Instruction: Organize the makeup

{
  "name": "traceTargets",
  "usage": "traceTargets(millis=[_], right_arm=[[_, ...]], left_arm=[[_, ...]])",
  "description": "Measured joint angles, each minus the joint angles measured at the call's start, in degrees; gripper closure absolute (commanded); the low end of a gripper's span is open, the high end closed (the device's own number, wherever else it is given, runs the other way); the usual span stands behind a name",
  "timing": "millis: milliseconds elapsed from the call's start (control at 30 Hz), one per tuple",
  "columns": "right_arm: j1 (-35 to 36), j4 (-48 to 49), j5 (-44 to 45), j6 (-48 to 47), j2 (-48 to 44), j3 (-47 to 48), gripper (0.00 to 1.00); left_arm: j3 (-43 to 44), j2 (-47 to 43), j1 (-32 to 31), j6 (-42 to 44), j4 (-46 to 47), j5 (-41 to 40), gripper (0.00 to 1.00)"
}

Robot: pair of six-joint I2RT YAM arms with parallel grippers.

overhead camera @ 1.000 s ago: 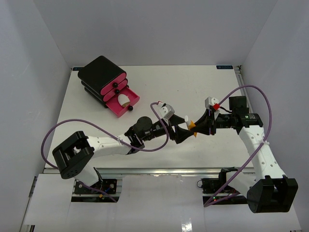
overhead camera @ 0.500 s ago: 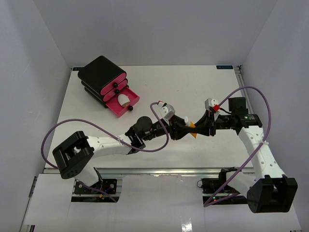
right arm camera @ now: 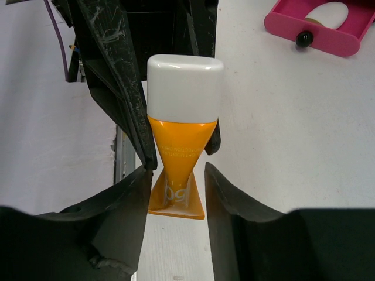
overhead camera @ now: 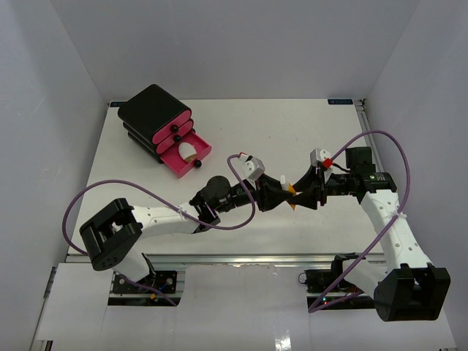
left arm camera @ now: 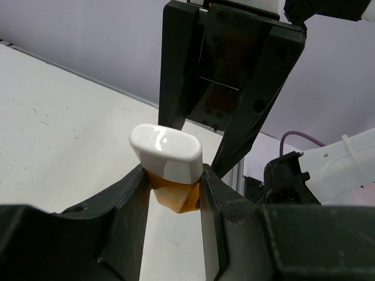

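Note:
The orange white-capped tube (overhead camera: 291, 189) hangs above the table's middle, between both grippers. My left gripper (overhead camera: 281, 191) is shut on it; in the left wrist view its fingers press both sides of the tube (left arm camera: 171, 190) just under the white cap. My right gripper (overhead camera: 301, 194) faces it, open. In the right wrist view its fingers stand a little apart on either side of the tube's (right arm camera: 183, 152) flat crimped end. A white oval puff (overhead camera: 188, 152) lies in the open pink drawer (overhead camera: 196, 159).
The black box (overhead camera: 152, 108) with pink drawers stands at the back left, its lowest drawer (right arm camera: 313, 30) pulled out toward the middle. Purple cables loop beside both arms. White walls close in the table on three sides.
My left gripper has closed onto the orange tube. My right gripper, shut on the tube before, has opened and let go of its crimped end.

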Motion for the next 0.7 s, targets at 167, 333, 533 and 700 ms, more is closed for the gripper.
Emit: traceTargets(millis=[167, 333, 533, 700], right_arm=[[0.0, 1.28, 0.25, 0.59, -0.05, -0.52, 0.3], [0.0, 2.68, 1.66, 1.82, -0.24, -1.89, 0.21], [-0.03, 4.94, 5.01, 2.98, -2.03, -3.14, 0.15], [-0.76, 6.86, 6.8, 3.49, -4.26, -4.78, 0.14]], left_arm=[[-0.01, -0.17, 0.0, 0.1, -0.22, -0.05, 0.82], [-0.14, -1.32, 0.01, 0.49, -0.88, -1.15, 0.83], [-2.94, -4.99, 0.75, 0.9, -3.5, -4.03, 0.83], [-4.98, -9.08, 2.8, 1.36, -9.23, -5.8, 0.83]])
